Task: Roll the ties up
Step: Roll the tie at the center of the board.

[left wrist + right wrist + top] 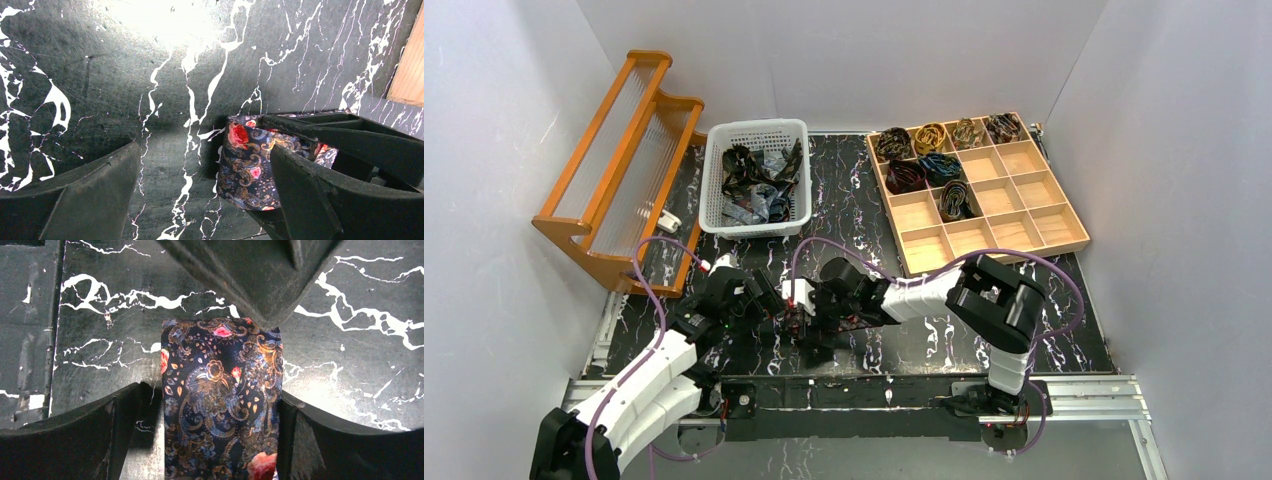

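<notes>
A dark blue paisley tie with red flowers (222, 400), folded into a long strip, lies on the black marbled table. My right gripper (215, 392) is open around it: the right finger (345, 445) touches the tie and a narrow gap shows at the left finger. In the left wrist view the same tie (247, 170) leans against dark fingers on the right. My left gripper (202, 150) is open wide, with its left finger (80, 200) far from the roll. Both grippers meet near the table's front middle (796, 312).
A white basket (720, 218) at the back holds loose ties (754, 180). A wooden compartment tray (1014, 232) at the back right holds several rolled ties (924, 135). An orange wooden rack (624, 170) stands at the left. Purple cables loop over both arms.
</notes>
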Available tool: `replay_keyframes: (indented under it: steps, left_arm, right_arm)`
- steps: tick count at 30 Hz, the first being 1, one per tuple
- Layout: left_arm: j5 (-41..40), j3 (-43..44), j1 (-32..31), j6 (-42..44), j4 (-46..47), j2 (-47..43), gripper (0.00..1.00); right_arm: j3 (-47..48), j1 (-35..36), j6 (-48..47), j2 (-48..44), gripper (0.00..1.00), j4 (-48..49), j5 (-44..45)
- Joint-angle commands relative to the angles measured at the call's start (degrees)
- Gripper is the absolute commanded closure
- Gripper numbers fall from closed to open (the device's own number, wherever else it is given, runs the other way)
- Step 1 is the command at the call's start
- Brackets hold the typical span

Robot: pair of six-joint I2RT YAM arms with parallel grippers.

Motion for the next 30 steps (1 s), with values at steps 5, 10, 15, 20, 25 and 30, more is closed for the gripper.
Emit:
replay_keyframes:
  steps: [5,10,15,20,25,30]
  left_arm:
    - [-1.26,0.54,0.25,0.23,-2.21,-1.48,0.02]
    - [-1.03,0.7,0.25,0.14,-1.76,-0.81,0.02]
    - [-0.74,0.8,0.25,0.23,-1.8,-0.82,0.02]
    - [-0.35,0.93,0.25,0.53,-1.81,-1.38,0.02]
    - [-0.82,1.79,0.25,0.99,-2.63,-2.26,0.02]
    - [-1.74,1.69,0.25,0.3,-2.43,-4.3,0.02]
  right_arm:
    - [-2.61,1.49,-4.21,0.94,0.27,2.9,9.94]
    - [-4.13,2.07,-3.34,-0.89,0.38,5.38,12.46]
    - [-4.31,2.19,-1.4,-3.32,0.33,6.37,10.3]
    - [-3.64,2.19,3.49,-8.47,0.01,7.13,11.66]
    - [-4.26,1.62,17.05,-17.45,0.01,4.37,19.97]
    - [-3.48,-1.94,40.94,-21.31,0.01,-9.7,22.03]
